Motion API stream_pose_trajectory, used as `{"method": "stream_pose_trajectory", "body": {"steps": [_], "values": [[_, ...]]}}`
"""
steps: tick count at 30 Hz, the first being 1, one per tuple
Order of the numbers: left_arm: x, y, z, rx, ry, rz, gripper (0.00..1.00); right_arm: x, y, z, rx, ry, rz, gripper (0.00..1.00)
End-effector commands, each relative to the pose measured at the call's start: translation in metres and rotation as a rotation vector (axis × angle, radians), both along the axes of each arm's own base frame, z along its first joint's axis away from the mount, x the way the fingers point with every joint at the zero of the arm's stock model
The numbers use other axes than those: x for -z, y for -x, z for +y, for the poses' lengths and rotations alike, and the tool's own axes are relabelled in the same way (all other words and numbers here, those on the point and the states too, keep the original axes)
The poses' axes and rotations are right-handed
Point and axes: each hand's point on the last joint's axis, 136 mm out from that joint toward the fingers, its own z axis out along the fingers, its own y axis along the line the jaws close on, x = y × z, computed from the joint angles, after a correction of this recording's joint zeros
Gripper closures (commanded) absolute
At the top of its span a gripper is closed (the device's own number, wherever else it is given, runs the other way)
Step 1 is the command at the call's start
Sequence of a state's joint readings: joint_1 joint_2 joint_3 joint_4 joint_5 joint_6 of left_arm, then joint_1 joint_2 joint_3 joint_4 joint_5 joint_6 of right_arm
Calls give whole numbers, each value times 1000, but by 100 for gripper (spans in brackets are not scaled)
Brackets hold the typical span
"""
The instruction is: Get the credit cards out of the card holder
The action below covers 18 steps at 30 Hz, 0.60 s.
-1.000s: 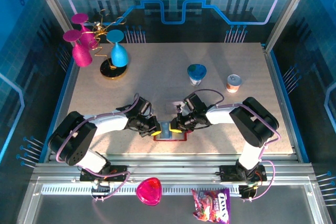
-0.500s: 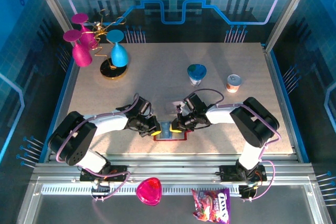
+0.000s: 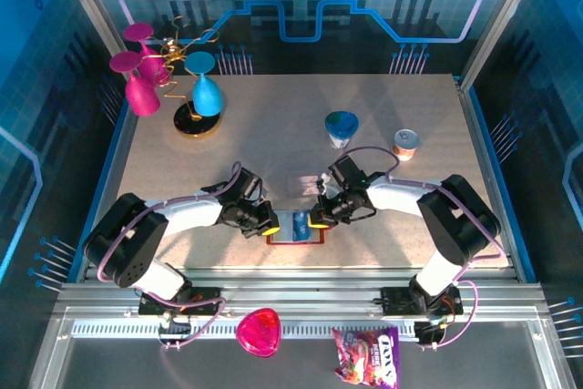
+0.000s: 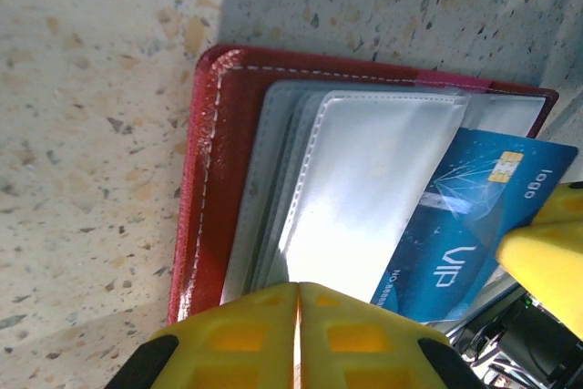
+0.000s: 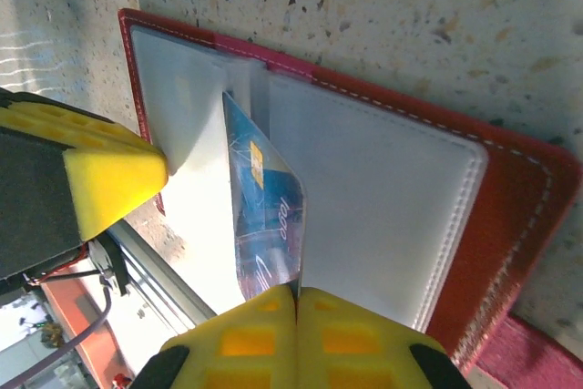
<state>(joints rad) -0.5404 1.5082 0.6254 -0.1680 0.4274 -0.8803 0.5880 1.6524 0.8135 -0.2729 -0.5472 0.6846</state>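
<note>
card holder (image 3: 296,240) lies open and flat on the tabletop (image 3: 273,152), at the middle of the near edge, clear pockets facing up

left gripper (image 4: 298,312) is closed on the pocket stack at the end of the holder nearer the tabletop's left edge, yellow fingers (image 4: 246,334) pressed together

right gripper (image 5: 296,321) is closed on a corner of the blue card (image 5: 262,190), which sticks out of a pocket at a slant, chip and VIP print visible

the two grippers sit just beside each other over the holder
</note>
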Motion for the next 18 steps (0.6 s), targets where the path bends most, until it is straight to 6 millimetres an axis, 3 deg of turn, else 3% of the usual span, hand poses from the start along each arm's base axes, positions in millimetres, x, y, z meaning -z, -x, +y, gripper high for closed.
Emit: {"method": "stream_pose_trajectory", "body": {"steps": [1, 11, 18], "values": [[8, 11, 9, 6, -28, 27, 91, -6, 0, -13, -15, 60, -15, 99], [8, 12, 9, 7, -26, 27, 91, -13, -4, -2, -2, 33, -17, 99], [9, 11, 9, 2, -25, 28, 91, -16, 1, 21, -2, -21, 4, 86]]}}
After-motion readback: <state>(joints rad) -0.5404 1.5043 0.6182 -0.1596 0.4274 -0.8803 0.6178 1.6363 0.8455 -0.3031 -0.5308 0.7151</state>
